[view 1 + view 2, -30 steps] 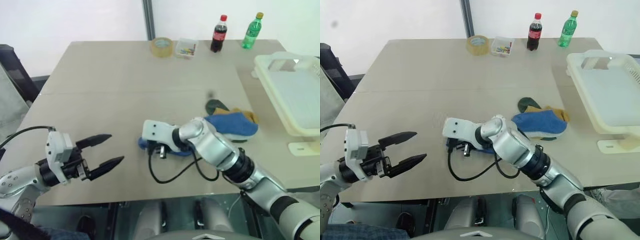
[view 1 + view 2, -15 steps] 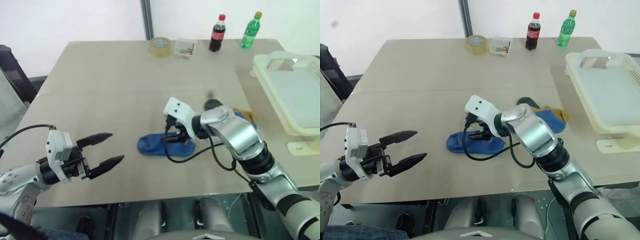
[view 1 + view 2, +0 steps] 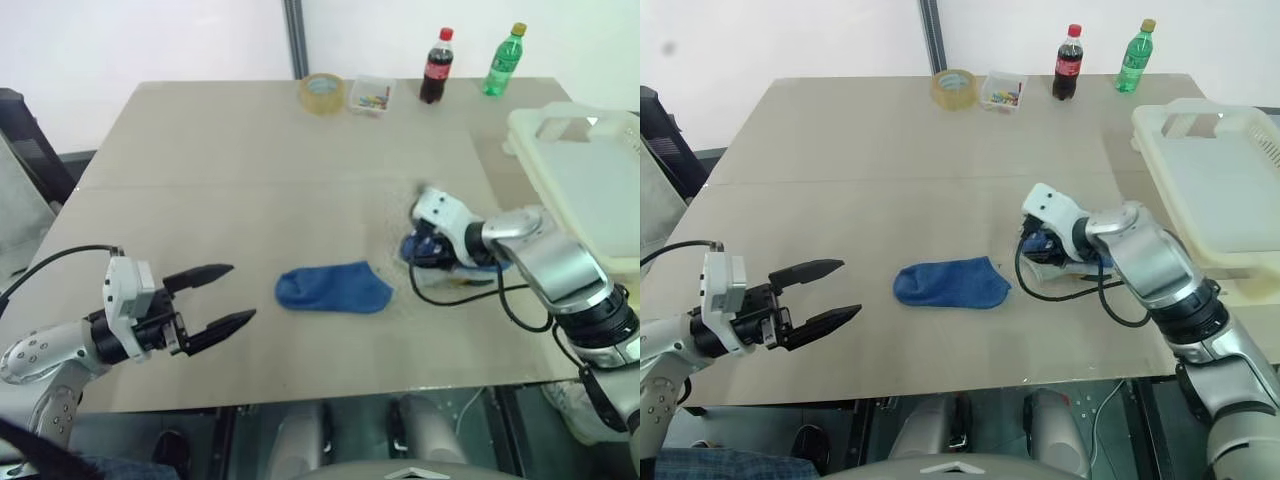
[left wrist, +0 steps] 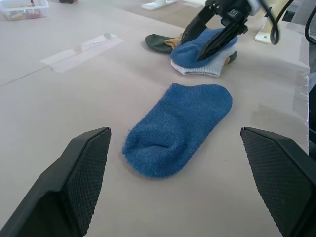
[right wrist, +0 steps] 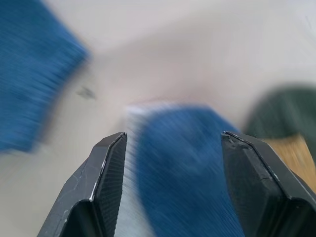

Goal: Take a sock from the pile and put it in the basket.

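I see one blue sock (image 3: pixel 333 288) flat on the table (image 3: pixel 240 150) near centre, pile (image 4: pixel 202 54) just right of it, my right claw (image 4: pixel 213 35) spread over the pile's blue sock, left claw (image 3: pixel 222 296) spread, empty, basket (image 3: pixel 590 180) far right

The right gripper (image 4: pixel 216 30) has swung away from the lone blue sock (image 3: pixel 333 288) toward the pile (image 4: pixel 197 55), where its spread fingers now hang over the blue sock on top. 1 second ago it covered the lone sock, which now lies flat and uncovered on the table (image 3: pixel 230 170), well apart from the pile.
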`<control>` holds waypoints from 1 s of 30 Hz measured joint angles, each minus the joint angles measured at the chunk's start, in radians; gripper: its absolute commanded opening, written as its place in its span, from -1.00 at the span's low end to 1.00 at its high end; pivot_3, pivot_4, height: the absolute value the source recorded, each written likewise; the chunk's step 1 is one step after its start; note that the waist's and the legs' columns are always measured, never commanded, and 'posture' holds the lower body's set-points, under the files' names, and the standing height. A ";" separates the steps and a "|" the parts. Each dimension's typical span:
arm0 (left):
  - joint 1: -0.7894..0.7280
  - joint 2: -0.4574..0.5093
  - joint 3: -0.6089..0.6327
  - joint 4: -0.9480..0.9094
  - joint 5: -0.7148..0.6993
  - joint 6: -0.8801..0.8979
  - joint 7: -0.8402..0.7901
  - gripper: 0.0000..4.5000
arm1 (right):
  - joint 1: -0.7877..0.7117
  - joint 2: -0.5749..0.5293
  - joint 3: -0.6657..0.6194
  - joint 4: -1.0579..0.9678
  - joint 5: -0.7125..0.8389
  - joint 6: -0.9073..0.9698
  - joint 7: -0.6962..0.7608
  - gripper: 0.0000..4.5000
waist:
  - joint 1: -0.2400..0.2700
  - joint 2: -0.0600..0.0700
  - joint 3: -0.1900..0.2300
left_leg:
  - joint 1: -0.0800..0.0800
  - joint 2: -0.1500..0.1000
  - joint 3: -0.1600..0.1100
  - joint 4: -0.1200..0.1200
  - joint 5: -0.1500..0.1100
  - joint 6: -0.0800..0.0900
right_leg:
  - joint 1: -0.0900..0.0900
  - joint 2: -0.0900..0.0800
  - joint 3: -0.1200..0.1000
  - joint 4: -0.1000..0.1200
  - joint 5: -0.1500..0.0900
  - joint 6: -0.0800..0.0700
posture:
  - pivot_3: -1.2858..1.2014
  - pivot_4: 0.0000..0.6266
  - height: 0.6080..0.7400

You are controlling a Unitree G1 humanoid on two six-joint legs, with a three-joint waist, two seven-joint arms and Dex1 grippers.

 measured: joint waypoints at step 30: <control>-0.011 -0.001 -0.025 0.015 0.017 -0.002 -0.001 1.00 | -0.190 0.313 0.092 0.305 -0.041 -0.138 -0.111 -0.99 | -0.004 0.000 0.001 | 0.000 0.001 0.001 0.000 0.001 -0.002 | -0.001 0.005 0.001 0.001 0.000 0.000 | 0.03 -0.52 0.93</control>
